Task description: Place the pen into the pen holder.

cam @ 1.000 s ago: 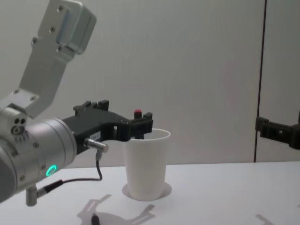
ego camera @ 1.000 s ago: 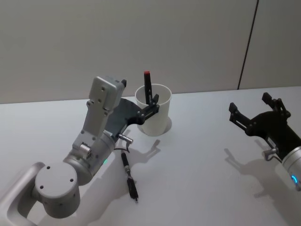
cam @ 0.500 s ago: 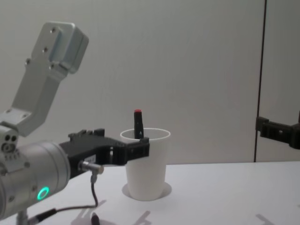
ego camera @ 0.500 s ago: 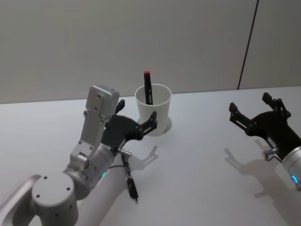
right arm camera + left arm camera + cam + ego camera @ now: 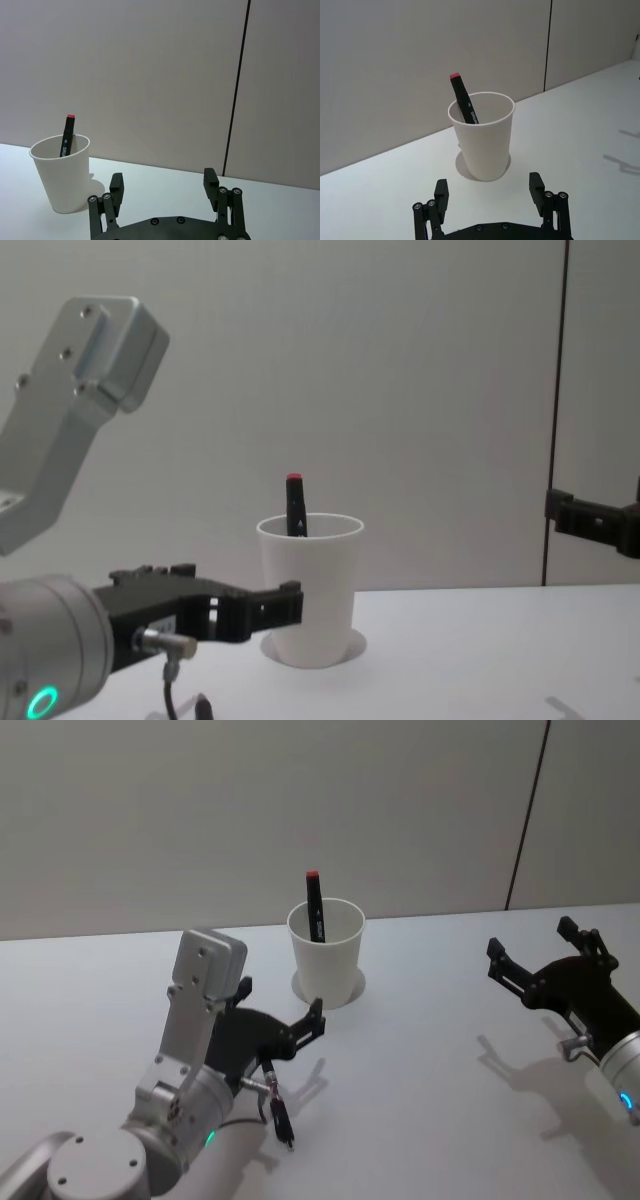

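Observation:
The dark pen (image 5: 316,912) with its red cap stands tilted inside the white pen holder (image 5: 327,970), leaning on the rim; nothing touches it. It also pokes out of the pen holder (image 5: 482,137) as the pen (image 5: 462,100) in the left wrist view, and as the pen (image 5: 295,508) in the pen holder (image 5: 312,590) in the chest view. My left gripper (image 5: 281,1004) hangs open and empty a short way in front of the cup, also shown as the left gripper (image 5: 489,190). At the far right my right gripper (image 5: 535,945) is open and idle.
A slim dark stick (image 5: 277,1105) lies on the white table (image 5: 430,1060) beside my left arm. The table ends at a grey wall behind the cup. Open tabletop lies between the cup and the right gripper (image 5: 163,182).
My left gripper let go of the pen at the cup rim and drew back toward me and downward. The pen stays standing in the cup. The right arm has not moved.

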